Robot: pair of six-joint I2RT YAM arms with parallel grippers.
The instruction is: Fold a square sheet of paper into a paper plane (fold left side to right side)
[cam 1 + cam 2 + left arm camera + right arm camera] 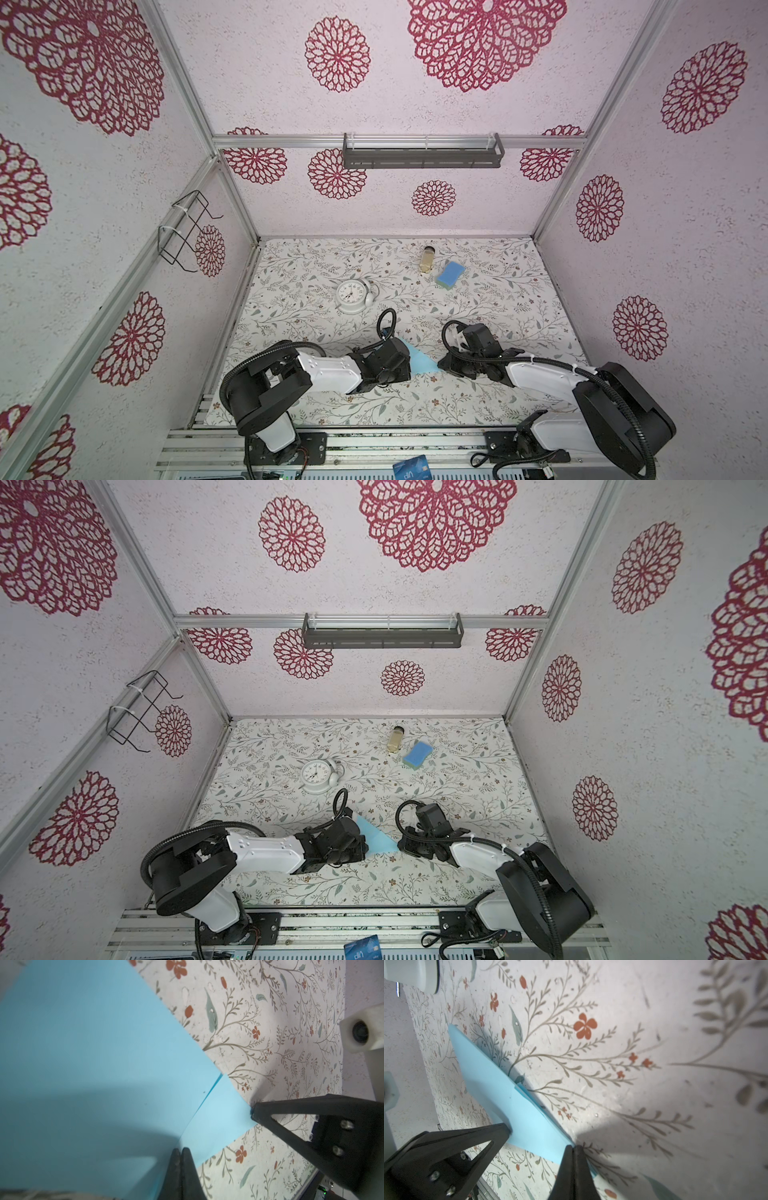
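Locate the paper plane (422,359) (376,839) in both top views. It lies flat on the table (498,299) toward the front edge, between the two arms. Only a pointed light blue portion shows there, because the left wrist covers the rest. The point is directed at the right arm.

Check the left end effector (180,1150) in the left wrist view. Its fingers are closed against each other. The tips rest on the paper plane (104,1053) at a crease where one layer overlaps another. You cannot tell whether a layer is pinched.

Check the right end effector (574,1147) in the right wrist view. Its fingers are likewise pressed together, tips down at the narrow end of the paper plane (500,1088) (the paper runs on beside the fingers, not visibly between them). In this view the left end effector (508,1129) touches the paper's other long edge.

Note the white clock (352,295), the blue sponge (451,274) and a small jar (428,258). All three sit farther back on the table, well apart from the paper plane.
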